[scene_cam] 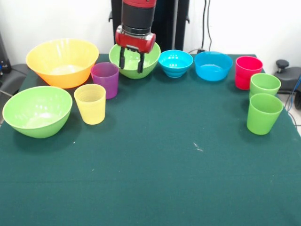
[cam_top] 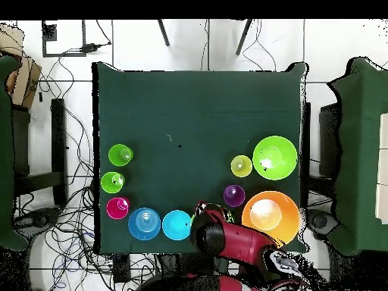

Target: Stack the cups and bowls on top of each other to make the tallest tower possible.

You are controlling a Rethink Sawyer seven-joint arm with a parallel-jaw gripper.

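Front view. Green-clothed table (scene_cam: 155, 179) fills the frame. Claw (scene_cam: 131, 62) hangs at upper centre-left on the red and black arm (scene_cam: 138, 19), fingers spread apart with nothing between them, in front of and over a lime green bowl (scene_cam: 149, 63) at the back row. Large orange bowl (scene_cam: 62, 62) at upper left; second lime green bowl (scene_cam: 37, 111) at far left, below the orange one. Purple cup (scene_cam: 105, 79) just right of the orange bowl; ribbed pale yellow cup (scene_cam: 90, 103) just below the purple, close beside it. Two blue bowls right of the claw: smaller-looking one (scene_cam: 175, 62), then another (scene_cam: 213, 65). Red cup (scene_cam: 248, 72) at upper right; two light green cups below it, one (scene_cam: 265, 84) near the red, the other (scene_cam: 263, 113) just in front. All pieces standing separately, mouths up; nothing nested, no tower formed.

Overhead view. Arm (cam_top: 227, 239) enters from bottom centre, covering the claw and the bowl beneath; claw state not readable here. Orange bowl (cam_top: 270, 214) at lower right, lime green bowl (cam_top: 274, 158) above it, yellow cup (cam_top: 241, 166) and purple cup (cam_top: 234, 195) to their left. Blue bowls (cam_top: 144, 223) (cam_top: 176, 225) at lower left, red cup (cam_top: 117, 208) beside them, green cups (cam_top: 112, 183) (cam_top: 120, 155) above.
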